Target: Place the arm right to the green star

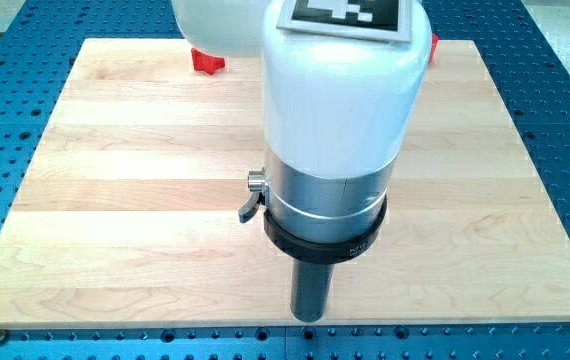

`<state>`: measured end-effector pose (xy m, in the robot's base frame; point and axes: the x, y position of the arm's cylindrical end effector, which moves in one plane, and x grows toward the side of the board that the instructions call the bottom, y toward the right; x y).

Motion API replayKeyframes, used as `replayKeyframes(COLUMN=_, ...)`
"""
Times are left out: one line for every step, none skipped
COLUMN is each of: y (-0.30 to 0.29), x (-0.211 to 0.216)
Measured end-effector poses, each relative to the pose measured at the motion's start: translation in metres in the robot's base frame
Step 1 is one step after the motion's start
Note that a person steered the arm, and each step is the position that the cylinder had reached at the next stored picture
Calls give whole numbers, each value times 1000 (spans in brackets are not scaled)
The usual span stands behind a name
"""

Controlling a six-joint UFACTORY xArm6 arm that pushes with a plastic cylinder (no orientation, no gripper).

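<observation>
My tip (309, 318), a bare dark rod with no jaws, sits at the pale wooden board's (115, 200) bottom edge. Green star not visible, possibly hidden behind the arm; direction undetermined. Red block (205, 61) far up-left.

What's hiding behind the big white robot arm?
Two bits of red block poke out behind the arm: one at the view's top left, one at the top, just past the arm's right side. No green star shows; the arm may cover it. My tip touches the board near the bottom edge.
</observation>
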<state>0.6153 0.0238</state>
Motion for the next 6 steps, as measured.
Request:
replayKeyframes(y=42, x=-40)
replayKeyframes(y=68, x=-89)
replayKeyframes(y=68, x=-126)
replayKeyframes(y=68, x=-128)
replayKeyframes(y=69, x=-128)
replayKeyframes(y=74, x=-122)
